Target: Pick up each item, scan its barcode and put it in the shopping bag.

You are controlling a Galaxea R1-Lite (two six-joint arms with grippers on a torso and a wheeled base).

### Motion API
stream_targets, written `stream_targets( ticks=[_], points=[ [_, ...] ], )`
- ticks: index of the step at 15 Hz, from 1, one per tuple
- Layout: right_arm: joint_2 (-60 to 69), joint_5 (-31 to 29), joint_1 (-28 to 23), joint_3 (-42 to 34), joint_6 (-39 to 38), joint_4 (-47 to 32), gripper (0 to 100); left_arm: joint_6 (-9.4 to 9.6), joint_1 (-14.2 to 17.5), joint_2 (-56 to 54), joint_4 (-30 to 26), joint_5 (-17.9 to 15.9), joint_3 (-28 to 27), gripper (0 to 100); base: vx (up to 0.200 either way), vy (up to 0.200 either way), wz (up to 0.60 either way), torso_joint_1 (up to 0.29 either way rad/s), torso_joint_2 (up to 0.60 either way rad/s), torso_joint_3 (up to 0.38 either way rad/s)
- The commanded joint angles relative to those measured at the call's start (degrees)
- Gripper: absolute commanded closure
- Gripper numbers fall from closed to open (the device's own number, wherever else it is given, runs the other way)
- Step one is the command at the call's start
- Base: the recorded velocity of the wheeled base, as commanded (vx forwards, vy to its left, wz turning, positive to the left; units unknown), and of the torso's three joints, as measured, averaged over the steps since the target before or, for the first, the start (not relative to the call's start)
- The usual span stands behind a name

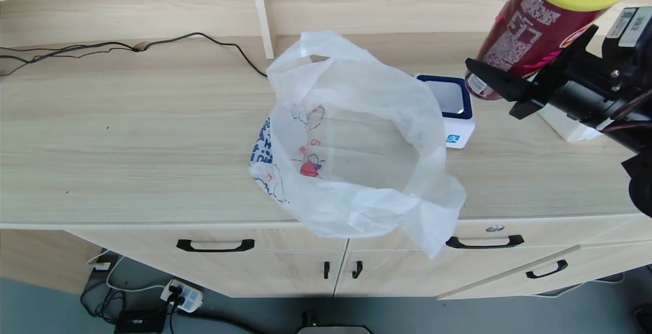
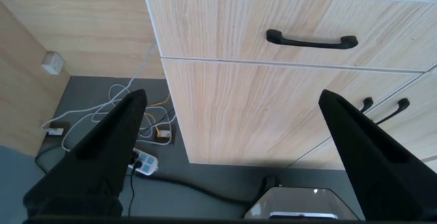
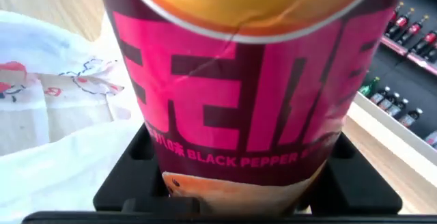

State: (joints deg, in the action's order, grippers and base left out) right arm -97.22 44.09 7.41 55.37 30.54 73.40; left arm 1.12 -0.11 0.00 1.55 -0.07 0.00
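Observation:
My right gripper point(image 1: 530, 77) is shut on a dark red snack can point(image 1: 530, 28) with a yellow lid, held tilted in the air with its lower end over the scanner point(image 1: 448, 107), a white box with a dark blue rim and grey window. Up close the can point(image 3: 252, 94) shows dark sides with pink lettering. An open, translucent white shopping bag point(image 1: 351, 140) with red and blue print stands on the counter's middle, just left of the scanner. My left gripper point(image 2: 232, 156) is open and hangs low in front of the cabinet drawers.
The wooden counter point(image 1: 127, 135) has a raised back shelf with a divider point(image 1: 262, 18). Black cables point(image 1: 102, 46) lie at the back left. A white box point(image 1: 570, 125) sits behind my right arm. Drawers with black handles point(image 1: 214, 245) run below.

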Motion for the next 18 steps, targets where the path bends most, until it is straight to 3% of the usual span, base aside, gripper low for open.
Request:
stream_targets(
  ticks=[1, 3, 7, 18],
  points=[
    [-3.50, 2.75, -1.96, 4.31, 2.86, 0.08, 100, 0.02, 0.02, 0.09, 0.03, -0.01, 0.00, 0, 0.000, 0.000, 0.00, 0.000, 0.00, 0.000],
    [-5.88, 7.85, -1.79, 8.88, 7.52, 0.08, 100, 0.02, 0.02, 0.09, 0.03, -0.01, 0.00, 0, 0.000, 0.000, 0.00, 0.000, 0.00, 0.000],
    [-11.50, 10.49, -3.37, 13.19, 8.05, -0.36, 100, 0.28, 0.02, 0.09, 0.03, -0.01, 0.00, 0, 0.000, 0.000, 0.00, 0.000, 0.00, 0.000],
    [-14.05, 11.28, -4.34, 16.96, 8.31, -0.27, 100, 0.64, 0.02, 0.09, 0.03, -0.01, 0.00, 0, 0.000, 0.000, 0.00, 0.000, 0.00, 0.000]
  ],
)
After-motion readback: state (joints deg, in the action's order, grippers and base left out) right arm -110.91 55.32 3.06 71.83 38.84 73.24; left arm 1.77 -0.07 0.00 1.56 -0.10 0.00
